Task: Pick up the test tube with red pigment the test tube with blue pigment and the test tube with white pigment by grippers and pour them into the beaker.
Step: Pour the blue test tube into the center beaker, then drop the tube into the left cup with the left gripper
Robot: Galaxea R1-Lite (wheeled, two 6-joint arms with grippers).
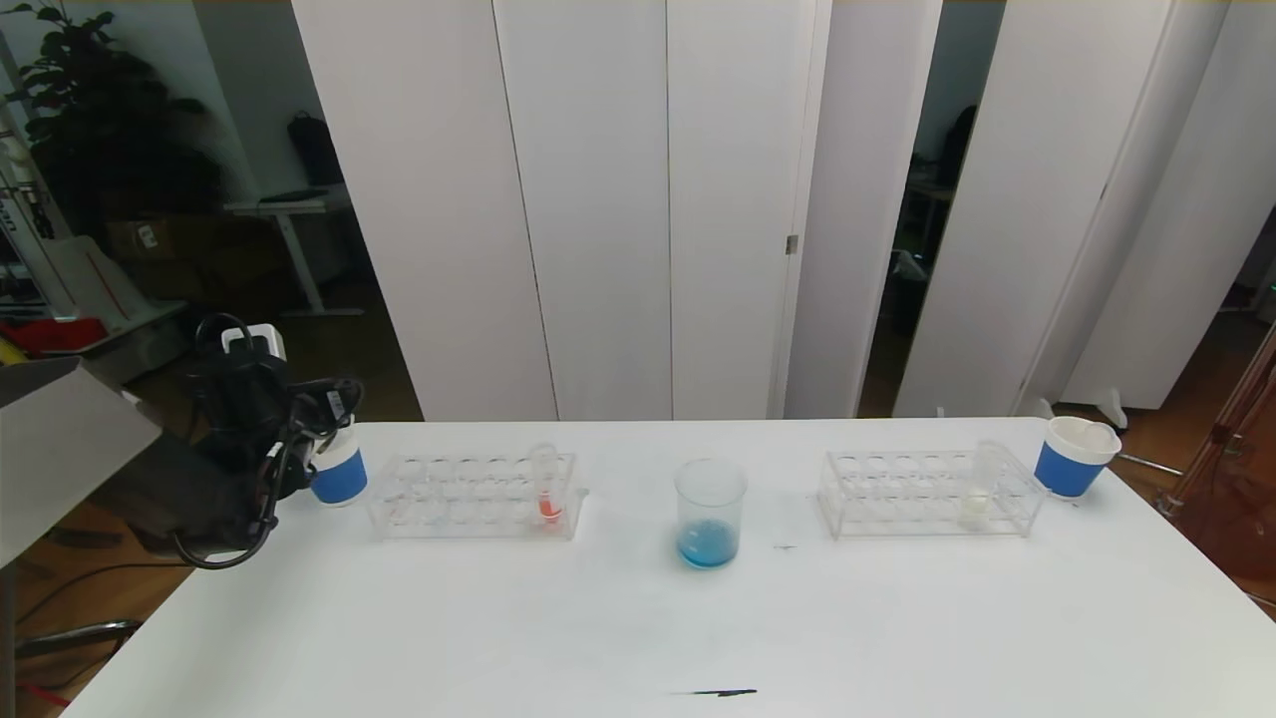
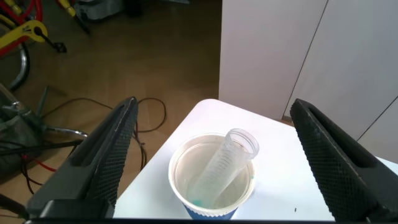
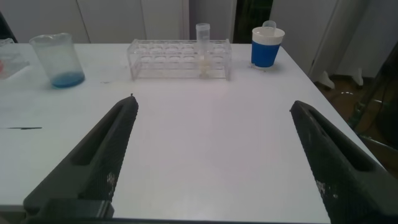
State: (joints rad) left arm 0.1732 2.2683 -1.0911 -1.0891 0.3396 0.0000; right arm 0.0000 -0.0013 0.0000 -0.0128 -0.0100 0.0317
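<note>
My left gripper [image 1: 324,424] [image 2: 214,109] hangs open over the blue-banded paper cup [image 1: 339,479] [image 2: 180,163] at the table's far left corner. A clear test tube [image 2: 227,165] with a trace of blue pigment at its bottom leans inside that cup, free of the fingers. The beaker [image 1: 710,514] [image 3: 57,59] stands mid-table with blue liquid in its bottom. The test tube with red pigment [image 1: 547,489] stands in the left rack [image 1: 449,499]. The test tube with white pigment [image 1: 979,489] [image 3: 203,50] stands in the right rack [image 1: 897,494]. My right gripper [image 3: 212,106] is open over bare table, holding nothing.
A second blue-banded paper cup [image 1: 1072,457] [image 3: 266,46] sits at the far right, just past the right rack. A dark streak [image 1: 723,691] marks the table near its front edge. The table's left edge drops to the floor beside the left cup.
</note>
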